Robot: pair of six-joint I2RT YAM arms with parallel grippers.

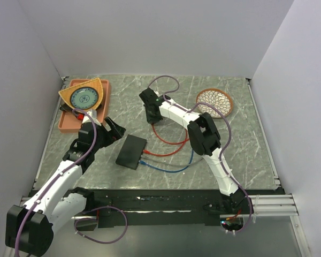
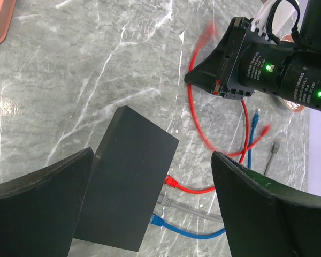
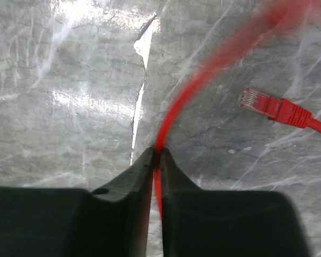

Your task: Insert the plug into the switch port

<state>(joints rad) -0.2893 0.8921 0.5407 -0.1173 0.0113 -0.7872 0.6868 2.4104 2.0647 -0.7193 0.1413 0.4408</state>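
Observation:
The switch [image 1: 131,151] is a flat black box lying mid-table. In the left wrist view, red [image 2: 172,181], grey and blue plugs sit in ports along its right edge [image 2: 161,188]; the port openings themselves face away from the camera. My right gripper [image 3: 157,151] is shut on the red cable [image 3: 174,115], which pinches between its tips. Another cable's free red plug [image 3: 262,103] lies on the table to the right of the gripper. My left gripper [image 2: 152,155] hangs open above the switch [image 2: 125,187], holding nothing.
An orange tray [image 1: 66,124] with a triangular plate and a bowl stands at the back left. A round woven mat [image 1: 215,101] lies at the back right. Blue [image 1: 168,168] and grey cables trail right of the switch. White walls enclose the table.

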